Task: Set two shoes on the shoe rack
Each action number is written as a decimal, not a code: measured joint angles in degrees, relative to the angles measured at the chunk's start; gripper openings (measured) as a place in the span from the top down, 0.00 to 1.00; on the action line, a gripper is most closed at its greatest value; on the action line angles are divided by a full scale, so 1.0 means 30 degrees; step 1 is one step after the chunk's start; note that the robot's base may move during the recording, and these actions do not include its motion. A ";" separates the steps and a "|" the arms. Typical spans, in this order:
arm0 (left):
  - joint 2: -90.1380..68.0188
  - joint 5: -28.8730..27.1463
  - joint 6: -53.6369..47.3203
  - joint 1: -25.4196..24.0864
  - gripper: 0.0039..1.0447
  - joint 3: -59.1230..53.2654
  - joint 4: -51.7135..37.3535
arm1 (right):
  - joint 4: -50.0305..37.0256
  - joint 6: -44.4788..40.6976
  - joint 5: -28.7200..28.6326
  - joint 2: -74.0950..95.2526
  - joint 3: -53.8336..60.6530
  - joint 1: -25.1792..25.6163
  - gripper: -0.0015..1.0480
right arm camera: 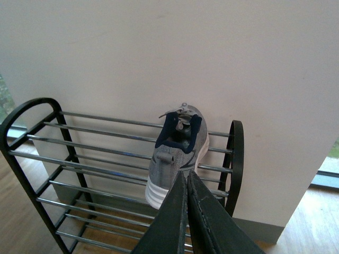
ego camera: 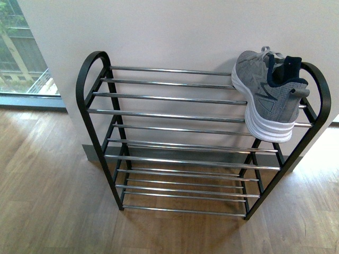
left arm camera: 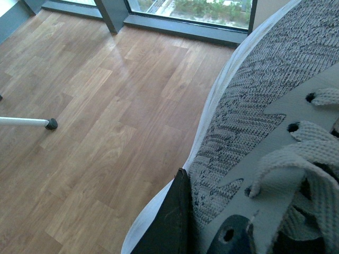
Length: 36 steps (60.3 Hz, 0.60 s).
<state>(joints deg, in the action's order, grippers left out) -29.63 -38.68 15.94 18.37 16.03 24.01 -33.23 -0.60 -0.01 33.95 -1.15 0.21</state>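
A: Here, what stands on the shoe rack (ego camera: 159,115)?
B: Thin black frame, shiny chrome bars. A grey knit sneaker (ego camera: 267,100) with a white ribbed sole and dark collar sits upright at the right end of the top tier.
A: And the pincers?
B: Right pincer (right arm camera: 186,180): dark tapered fingers pressed together, empty, facing the rack. Left pincer (left arm camera: 180,211): clamped on a second sneaker (left arm camera: 254,106), one finger against its knit flank, above the wooden floor (left arm camera: 95,132).
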 joint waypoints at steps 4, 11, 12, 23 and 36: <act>0.0000 0.0000 0.0000 0.0000 0.99 0.0000 0.0000 | 0.0692 0.0000 0.0000 -0.0743 0.0000 0.0000 0.98; 0.0000 -0.0007 0.0000 0.0000 0.99 0.0000 0.0000 | 0.1872 0.0000 0.0000 -0.2011 0.0007 0.0000 0.98; 0.0000 -0.0007 0.0000 0.0000 0.99 0.0000 0.0000 | 0.2076 0.0000 0.0000 -0.2222 0.0007 0.0000 0.98; 0.0000 -0.0007 0.0000 0.0000 0.99 0.0000 0.0000 | 0.3898 0.0000 0.0000 -0.4138 0.0015 0.0000 0.98; 0.0000 -0.0007 0.0000 0.0000 0.99 0.0000 0.0000 | 0.5603 0.0000 0.0000 -0.5894 0.0015 0.0000 0.98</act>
<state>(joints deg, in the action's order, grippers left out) -29.63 -38.70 15.94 18.37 16.03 24.01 -16.43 -0.60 -0.01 16.27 -1.10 0.21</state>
